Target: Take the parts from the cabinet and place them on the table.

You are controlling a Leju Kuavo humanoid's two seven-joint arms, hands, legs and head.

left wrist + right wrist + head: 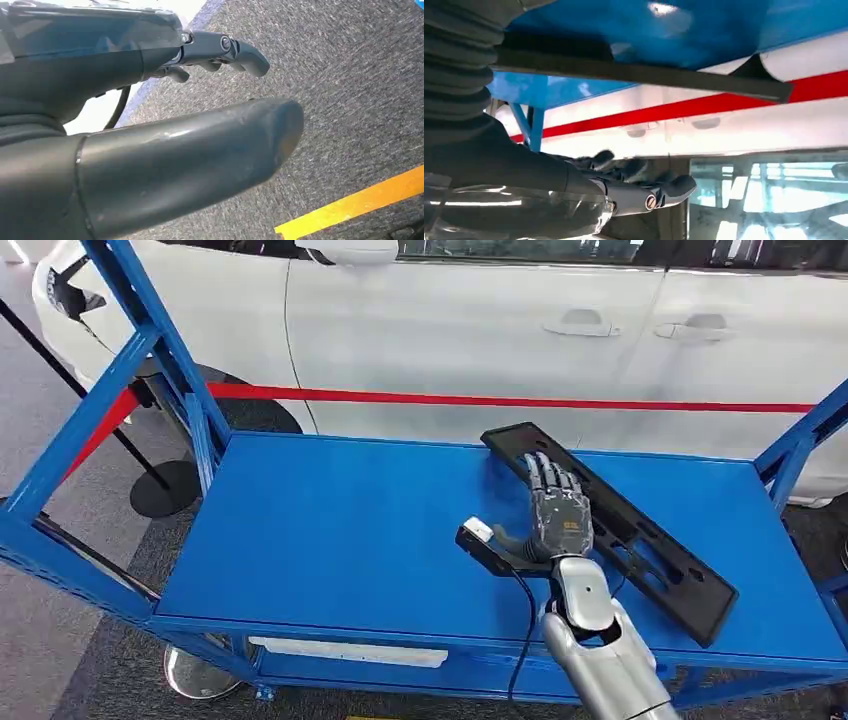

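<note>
A long black part (640, 540) is lying flat on the blue surface (340, 540), toward its 3 o'clock side, stretched from about 12 o'clock down toward 4 o'clock. The right robot hand (555, 505) is being held over the part's upper half, fingers (545, 472) extended and spread, nothing gripped; whether the part is being touched cannot be told. The left robot hand (165, 125) is being carried above grey carpet (350, 75) crossed by a yellow floor line (360, 202), fingers (240, 50) apart, empty. The surface is being framed by blue struts (150, 350). Beyond it, at 12 o'clock, a white car (480, 330) is being fenced off by a red barrier tape (500, 400).
</note>
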